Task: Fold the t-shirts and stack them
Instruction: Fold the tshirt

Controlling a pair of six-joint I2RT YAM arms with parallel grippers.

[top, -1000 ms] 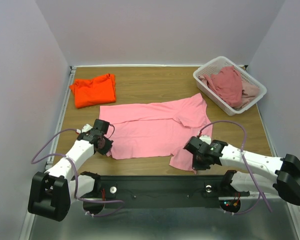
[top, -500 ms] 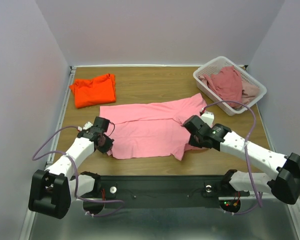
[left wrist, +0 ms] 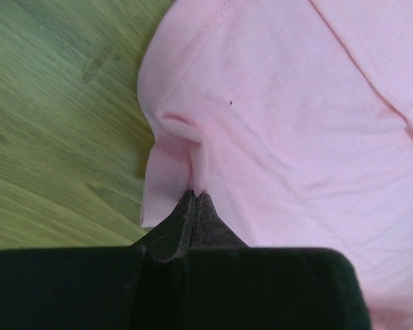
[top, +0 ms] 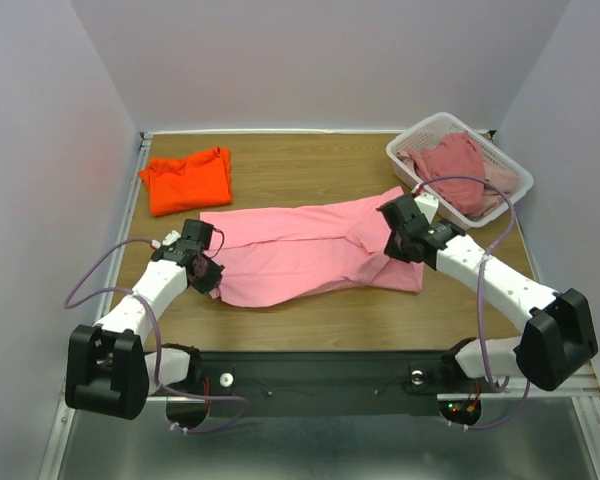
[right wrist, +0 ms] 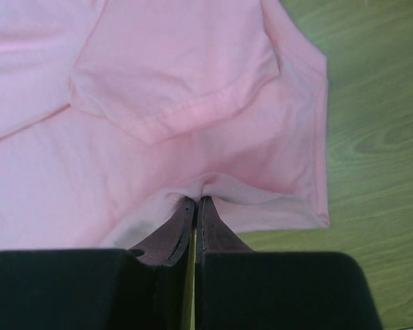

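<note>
Basket (top: 401,161) upper right holds dusty rose tees (top: 456,166). My L hand (left wrist: 195,196) & R hand (right wrist: 195,201) each clenched on pink tee (top: 310,250), mid-frame.

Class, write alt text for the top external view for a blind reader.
The left gripper and right gripper each pinch an end of a pink t-shirt spread on a wooden table. Farther back lie an orange t-shirt, left, and a white basket of shirts, right.
</note>
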